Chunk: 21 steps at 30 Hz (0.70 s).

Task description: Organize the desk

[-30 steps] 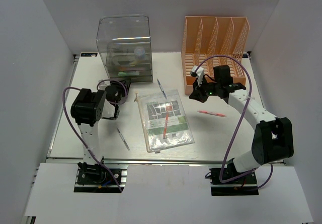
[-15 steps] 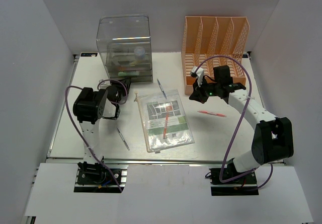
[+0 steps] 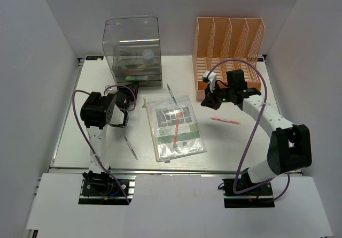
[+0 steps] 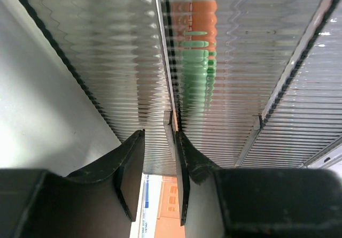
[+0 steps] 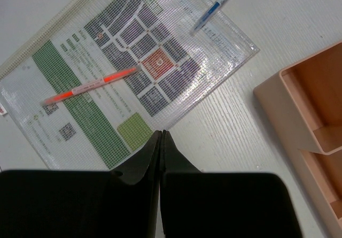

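The white desk carries a mesh document pouch with an orange pen on it. A blue pen lies at the pouch's far edge. My left gripper is at the front of the clear drawer box. In the left wrist view the gripper is open, its jaws either side of a thin ridge on the ribbed drawer front, which lies close to the right finger. My right gripper is shut and empty, hovering above the pouch's right edge, as the right wrist view shows.
An orange file rack stands at the back right, its corner in the right wrist view. A red pen lies right of the pouch. Another pen lies left of it near the front.
My left arm has shifted a little right and forward, bringing its gripper closer to the drawer box. The right arm has not moved.
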Motion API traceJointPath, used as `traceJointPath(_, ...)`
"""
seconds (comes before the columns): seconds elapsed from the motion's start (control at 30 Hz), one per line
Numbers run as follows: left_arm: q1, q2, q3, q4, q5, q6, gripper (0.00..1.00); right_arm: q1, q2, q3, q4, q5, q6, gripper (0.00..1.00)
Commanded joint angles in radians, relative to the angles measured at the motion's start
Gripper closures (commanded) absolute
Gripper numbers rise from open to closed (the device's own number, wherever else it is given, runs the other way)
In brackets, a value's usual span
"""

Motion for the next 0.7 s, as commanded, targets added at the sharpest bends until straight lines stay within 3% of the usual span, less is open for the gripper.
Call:
traceJointPath(0.0, 0.004, 0.004, 0.022, 0.053, -0.031, -0.007, 0.61, -0.005, 0.013, 0.006, -0.006, -0.016, -0.014, 1.00)
traceJointPath(0.1, 0.004, 0.009, 0.015, 0.084, -0.028, -0.012, 0.66, -0.006, 0.014, 0.004, -0.007, -0.014, -0.015, 1.00)
traceJointPath(0.4, 0.004, 0.037, 0.041, 0.076, -0.039, -0.029, 0.67, -0.005, 0.019, 0.010, -0.017, -0.021, -0.020, 1.00)
traceJointPath(0.67, -0.005, 0.058, 0.042, 0.110, -0.065, -0.039, 0.90, -0.005, 0.025, 0.015, -0.026, -0.024, -0.026, 1.00)
